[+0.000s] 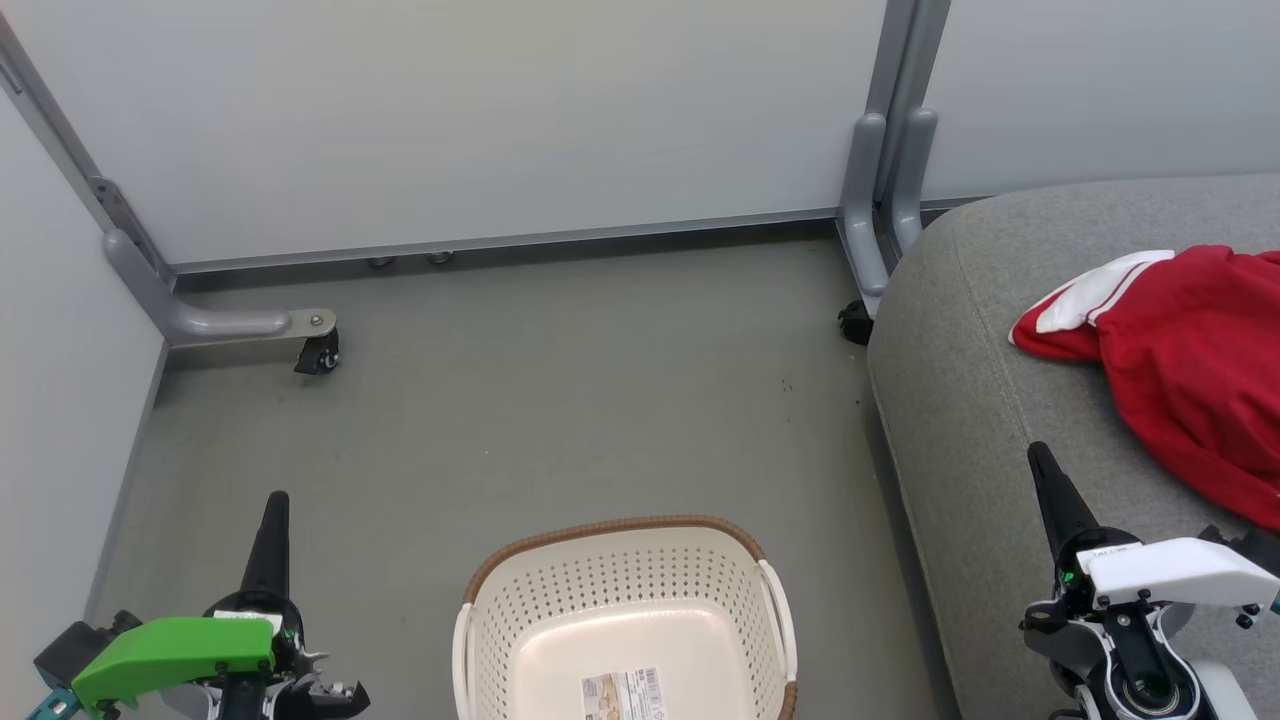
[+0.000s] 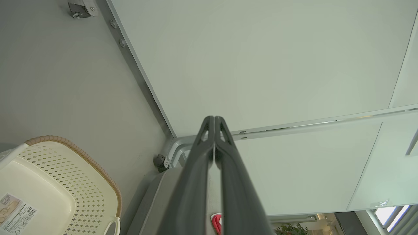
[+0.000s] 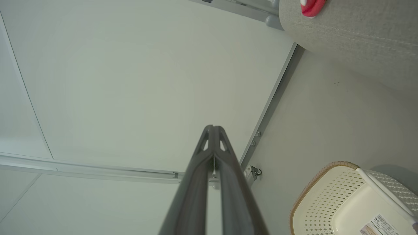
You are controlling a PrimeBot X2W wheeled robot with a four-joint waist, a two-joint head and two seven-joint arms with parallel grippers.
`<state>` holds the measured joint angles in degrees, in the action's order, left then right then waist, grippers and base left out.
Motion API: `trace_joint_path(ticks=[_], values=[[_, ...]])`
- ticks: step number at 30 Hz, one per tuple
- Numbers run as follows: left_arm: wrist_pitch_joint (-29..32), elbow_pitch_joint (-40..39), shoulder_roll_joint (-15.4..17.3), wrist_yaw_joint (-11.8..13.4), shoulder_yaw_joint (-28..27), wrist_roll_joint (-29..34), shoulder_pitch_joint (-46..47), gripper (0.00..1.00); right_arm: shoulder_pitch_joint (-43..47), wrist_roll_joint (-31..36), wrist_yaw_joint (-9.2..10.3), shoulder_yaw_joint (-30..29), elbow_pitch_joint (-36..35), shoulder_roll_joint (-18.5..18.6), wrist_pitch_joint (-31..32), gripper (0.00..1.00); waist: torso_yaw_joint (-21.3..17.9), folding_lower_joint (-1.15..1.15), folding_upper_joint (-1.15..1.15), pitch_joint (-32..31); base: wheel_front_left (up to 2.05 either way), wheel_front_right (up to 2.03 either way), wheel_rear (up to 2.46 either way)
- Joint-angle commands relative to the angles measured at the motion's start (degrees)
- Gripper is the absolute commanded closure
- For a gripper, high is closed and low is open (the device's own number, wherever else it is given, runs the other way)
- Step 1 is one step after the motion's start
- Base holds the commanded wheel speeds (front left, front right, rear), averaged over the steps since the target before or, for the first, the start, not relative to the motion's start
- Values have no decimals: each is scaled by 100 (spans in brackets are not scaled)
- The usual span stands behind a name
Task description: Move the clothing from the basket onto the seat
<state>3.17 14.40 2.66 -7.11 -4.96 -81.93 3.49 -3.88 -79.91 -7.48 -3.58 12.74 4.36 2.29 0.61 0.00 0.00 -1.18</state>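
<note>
Closest to us, the cream-white perforated laundry basket (image 1: 610, 580) stood on the grey floor (image 1: 560, 400), low in the middle of the head view. Its brown woven-look rim curved round the far side, and a label sticker (image 1: 623, 695) lay on its bare bottom. To the right of it rose the rounded corner of the grey fabric seat (image 1: 960, 400), near the basket but apart from it. On the seat's top, well apart from the basket, lay the red clothing (image 1: 1190, 380). It was crumpled, with a white-striped piece of trim turned toward the seat's far left corner, and its right part ran out of the view. Farther off, the floor ended at pale grey partition panels (image 1: 500, 120) that closed in the space on the left and at the back. They were carried on grey metal feet, with a black caster (image 1: 318, 355) at the left foot and another by the seat's far corner.

Our left gripper (image 1: 277, 500), beyond its green wrist cover (image 1: 170, 650), hung over the floor to the left of the basket. Our right gripper (image 1: 1038, 458), beyond a white cover (image 1: 1170, 570), showed in front of the near part of the seat, short of the clothing. In each wrist view we saw the two long dark fingers (image 2: 196, 169) pressed together along their length, with nothing between them and touching nothing. The right pair pointed toward the partition, with the basket off to their lower right.
</note>
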Motion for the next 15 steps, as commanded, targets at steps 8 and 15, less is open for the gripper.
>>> trace_joint_path(ticks=[8, 15], values=[[126, -44, 32, -44, -65, -352, 194, 100, -145, -445, -3, -80, 36, -24, 128, 100, -17, 0, 0, 37, 0, 0, 0], [198, -43, 33, -50, -106, -599, 235, 100, -170, -750, -3, -127, 71, -46, 211, 100, -31, 0, 0, 68, 0, 0, 0]])
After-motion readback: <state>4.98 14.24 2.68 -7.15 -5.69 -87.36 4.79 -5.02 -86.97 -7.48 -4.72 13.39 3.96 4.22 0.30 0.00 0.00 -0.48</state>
